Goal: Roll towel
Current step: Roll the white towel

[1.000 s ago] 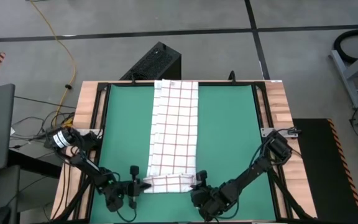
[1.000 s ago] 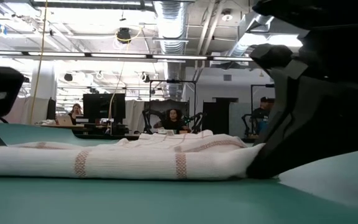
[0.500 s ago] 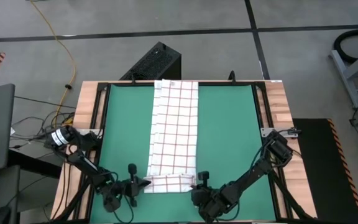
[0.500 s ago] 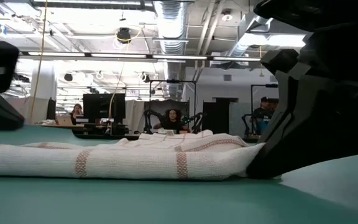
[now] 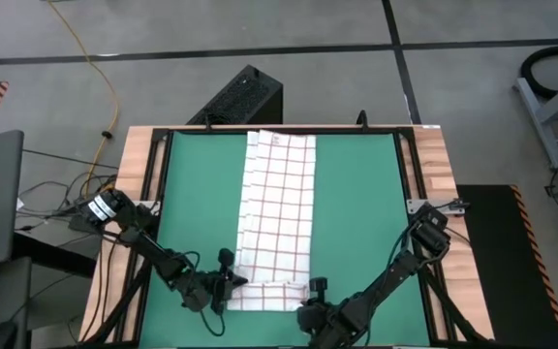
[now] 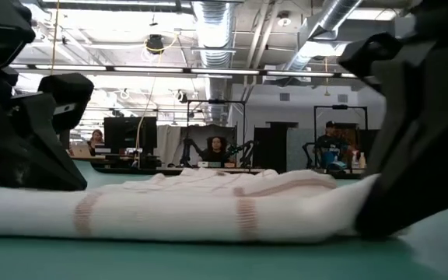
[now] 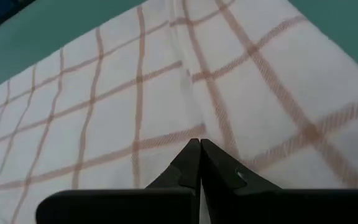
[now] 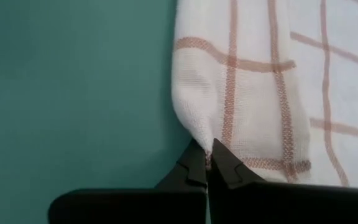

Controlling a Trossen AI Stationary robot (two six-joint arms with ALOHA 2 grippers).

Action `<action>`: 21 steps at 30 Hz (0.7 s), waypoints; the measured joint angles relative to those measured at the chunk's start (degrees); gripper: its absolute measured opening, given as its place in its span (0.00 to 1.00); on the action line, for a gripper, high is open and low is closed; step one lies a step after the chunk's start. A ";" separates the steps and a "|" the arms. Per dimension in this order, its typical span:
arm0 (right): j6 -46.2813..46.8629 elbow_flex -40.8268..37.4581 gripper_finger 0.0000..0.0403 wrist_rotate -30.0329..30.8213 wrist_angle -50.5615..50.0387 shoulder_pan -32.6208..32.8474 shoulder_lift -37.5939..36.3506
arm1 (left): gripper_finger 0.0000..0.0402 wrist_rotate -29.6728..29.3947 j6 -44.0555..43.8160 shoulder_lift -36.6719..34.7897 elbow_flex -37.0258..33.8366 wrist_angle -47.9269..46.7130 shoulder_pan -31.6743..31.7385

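Towel (image 5: 277, 218) lies lengthwise down the middle of the green mat (image 5: 356, 213) on the wooden table (image 5: 439, 165), near end folded over, left gripper (image 5: 229, 288) shut with its tip on the towel and right gripper (image 5: 314, 292) pinched tight on a near corner, with people at desks in the workshop behind.

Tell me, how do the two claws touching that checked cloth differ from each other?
The left gripper rests shut on the towel near the left end of its folded near edge, while the right gripper pinches the right end. In its wrist view the left gripper looks out over cloth, its tip lying on the towel; the right gripper sits at the towel's corner, with bare green mat beside it. Both are shut, low over the mat.
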 joint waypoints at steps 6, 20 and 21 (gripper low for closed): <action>6.43 1.76 0.02 0.53 -5.79 -0.16 0.00 | 0.00 -4.70 4.08 -0.17 -0.01 2.34 -1.42; 6.88 1.83 0.02 -0.76 -5.20 -0.18 -0.13 | 0.00 1.68 4.41 5.03 0.06 13.35 -1.37; 6.87 1.83 0.02 -0.95 -5.20 -0.17 -0.26 | 0.00 2.99 3.30 5.51 0.07 13.38 -0.63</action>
